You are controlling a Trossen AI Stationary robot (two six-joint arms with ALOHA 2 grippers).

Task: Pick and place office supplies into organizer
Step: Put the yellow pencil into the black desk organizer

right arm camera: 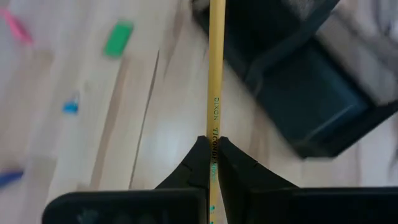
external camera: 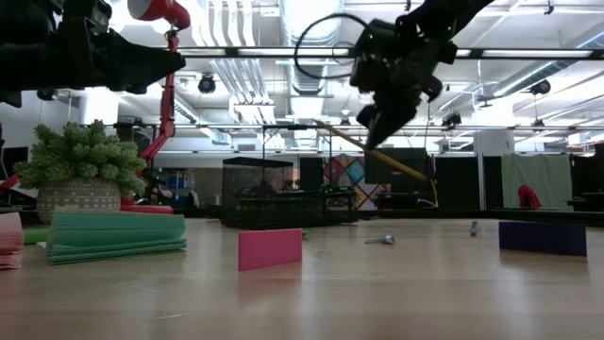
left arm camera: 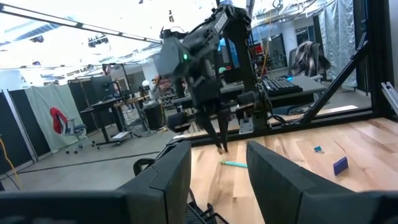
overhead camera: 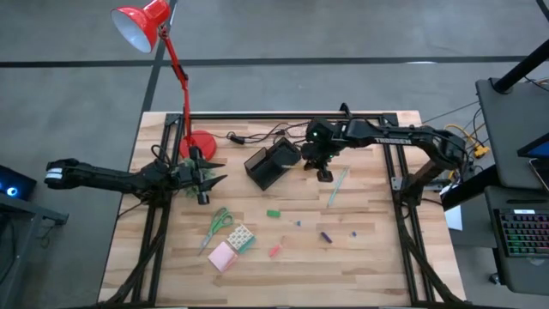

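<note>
Pink pad (overhead camera: 222,256) lies nearest the front edge, the patterned block (overhead camera: 241,237) touching it on the organizer's side. One pair of scissors (overhead camera: 217,225) just beyond, toward the organizer (overhead camera: 272,163).

Loose pieces on the wood in front of the organizer: one green (overhead camera: 273,213), one red (overhead camera: 274,251), one purple (overhead camera: 326,237), plus two tiny bluish bits, too small to name. One teal pen (overhead camera: 338,185) lies just past the organizer's right side.

One pencil (right arm camera: 215,87), yellow, pinched between the fingers of the right gripper (right arm camera: 212,155); it hangs slanted in the air, right of the organizer and just beside it. Right gripper (overhead camera: 322,168) sits close to the organizer's right end.

Left gripper (overhead camera: 208,175) waits left of the organizer, near the lamp (overhead camera: 163,51) base, fingers (left arm camera: 163,186) parted, nothing between them.

Organizer: one, black, tilted askew on the table (overhead camera: 369,257). Cannot tell what is in it.

Table is pale wood planks on a black frame. A small potted plant (external camera: 80,175) stands on it, left of the organizer. Room behind: workshop, ceiling pipes, desks, dark partitions.
</note>
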